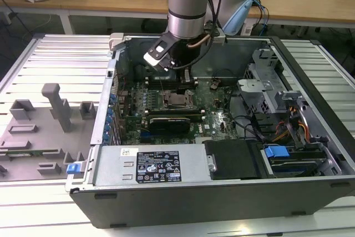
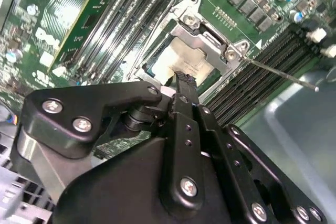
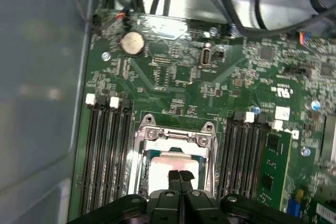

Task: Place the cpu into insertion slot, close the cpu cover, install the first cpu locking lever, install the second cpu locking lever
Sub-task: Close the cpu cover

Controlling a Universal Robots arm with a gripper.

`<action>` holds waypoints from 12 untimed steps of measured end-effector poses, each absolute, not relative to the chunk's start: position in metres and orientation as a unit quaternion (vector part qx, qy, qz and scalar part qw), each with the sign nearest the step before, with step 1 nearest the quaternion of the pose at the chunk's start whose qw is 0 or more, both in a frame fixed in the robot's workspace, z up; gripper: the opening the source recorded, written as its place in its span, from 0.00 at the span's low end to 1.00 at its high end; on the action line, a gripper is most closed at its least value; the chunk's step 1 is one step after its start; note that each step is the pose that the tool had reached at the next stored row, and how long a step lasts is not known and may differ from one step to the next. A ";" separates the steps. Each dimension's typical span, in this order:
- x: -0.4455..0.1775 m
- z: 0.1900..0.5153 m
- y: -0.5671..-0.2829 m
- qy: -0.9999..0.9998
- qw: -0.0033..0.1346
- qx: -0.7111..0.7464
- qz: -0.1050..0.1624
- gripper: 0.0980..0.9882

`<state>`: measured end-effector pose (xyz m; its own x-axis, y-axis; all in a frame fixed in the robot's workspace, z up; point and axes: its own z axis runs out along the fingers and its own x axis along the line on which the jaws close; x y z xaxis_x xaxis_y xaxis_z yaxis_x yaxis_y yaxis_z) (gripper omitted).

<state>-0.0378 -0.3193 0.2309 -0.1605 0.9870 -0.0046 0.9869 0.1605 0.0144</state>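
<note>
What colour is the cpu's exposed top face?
Pale silvery-beige metal; the cpu shows best in the second wrist view.

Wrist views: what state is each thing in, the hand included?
cover, down over the cpu.
cpu, seated, face showing through the cover's window.
lever, swung out, not latched.
hand, shut, empty, tips over the cpu.
case, open.

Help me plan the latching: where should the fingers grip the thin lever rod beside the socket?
Probably near the free end of the lever rod, from above, a finger either side: it is a thin straight wire running out from the cpu cover corner across the memory slots, least crowded there.
</note>
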 end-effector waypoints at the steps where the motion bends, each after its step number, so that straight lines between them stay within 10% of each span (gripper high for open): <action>1: -0.038 0.231 -0.319 0.773 0.006 0.634 0.004 0.01; 12: -0.038 0.231 -0.319 0.873 0.007 0.488 0.003 0.01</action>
